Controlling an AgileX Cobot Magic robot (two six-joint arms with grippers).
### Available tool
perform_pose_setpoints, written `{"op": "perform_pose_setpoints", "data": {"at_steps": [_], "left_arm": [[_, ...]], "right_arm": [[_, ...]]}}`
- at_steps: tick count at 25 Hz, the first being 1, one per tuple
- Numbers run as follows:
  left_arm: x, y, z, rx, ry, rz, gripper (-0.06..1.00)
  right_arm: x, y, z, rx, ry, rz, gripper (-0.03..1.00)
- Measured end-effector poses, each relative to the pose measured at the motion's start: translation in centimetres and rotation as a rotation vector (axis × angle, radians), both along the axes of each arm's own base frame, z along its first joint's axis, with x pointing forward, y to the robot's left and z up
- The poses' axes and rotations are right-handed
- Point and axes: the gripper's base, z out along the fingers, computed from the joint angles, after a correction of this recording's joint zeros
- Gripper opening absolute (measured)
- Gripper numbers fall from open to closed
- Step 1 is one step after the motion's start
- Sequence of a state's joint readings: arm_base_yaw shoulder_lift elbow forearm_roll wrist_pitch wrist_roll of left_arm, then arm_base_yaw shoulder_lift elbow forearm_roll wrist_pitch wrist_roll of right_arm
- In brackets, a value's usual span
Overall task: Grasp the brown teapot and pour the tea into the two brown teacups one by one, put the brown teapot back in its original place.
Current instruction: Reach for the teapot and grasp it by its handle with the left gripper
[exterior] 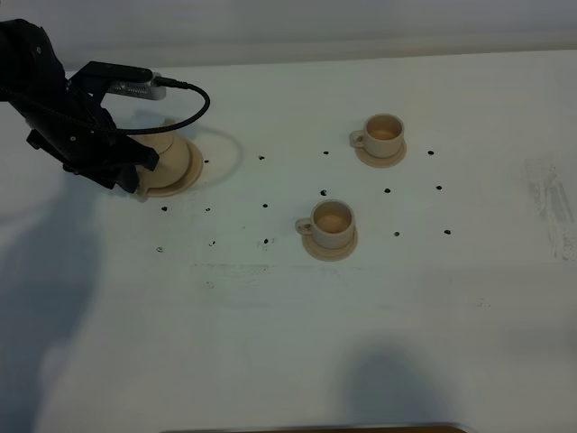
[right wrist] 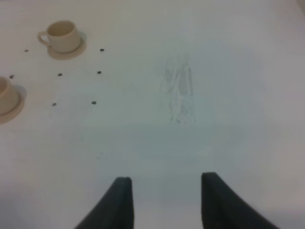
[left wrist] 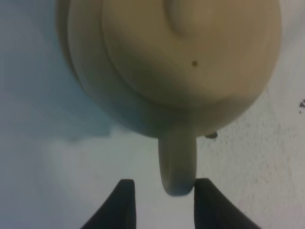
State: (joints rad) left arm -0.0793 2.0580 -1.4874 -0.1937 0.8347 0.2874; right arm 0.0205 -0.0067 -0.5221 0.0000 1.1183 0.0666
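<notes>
Bare white table (exterior: 270, 361) is seen open along the lower edge. Two brown teacups are counted on saucers: nearer teacup (exterior: 333, 219) at centre, farther teacup (exterior: 383, 133) upper right. One brown teapot (exterior: 171, 153) is set on its wide saucer (exterior: 183, 187) upper left, handle straddled, not clamped, by the part-open left gripper (left wrist: 164, 185). The right gripper (right wrist: 164, 188) is held open, empty.

No text, label, brand, number or sign is readable on the brown teapot (left wrist: 190, 71), the teacups (exterior: 334, 219) or the worktop (exterior: 270, 343).
</notes>
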Motion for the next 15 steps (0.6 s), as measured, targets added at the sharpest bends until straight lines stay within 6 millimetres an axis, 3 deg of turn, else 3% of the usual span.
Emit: {"op": "perform_pose_setpoints", "data": {"at_steps": [15], "left_arm": [[0.36, -0.81, -0.11, 0.002, -0.044, -0.015, 0.28]], "right_arm": [[0.0, 0.0, 0.0, 0.0, 0.0, 0.0, 0.35]]}}
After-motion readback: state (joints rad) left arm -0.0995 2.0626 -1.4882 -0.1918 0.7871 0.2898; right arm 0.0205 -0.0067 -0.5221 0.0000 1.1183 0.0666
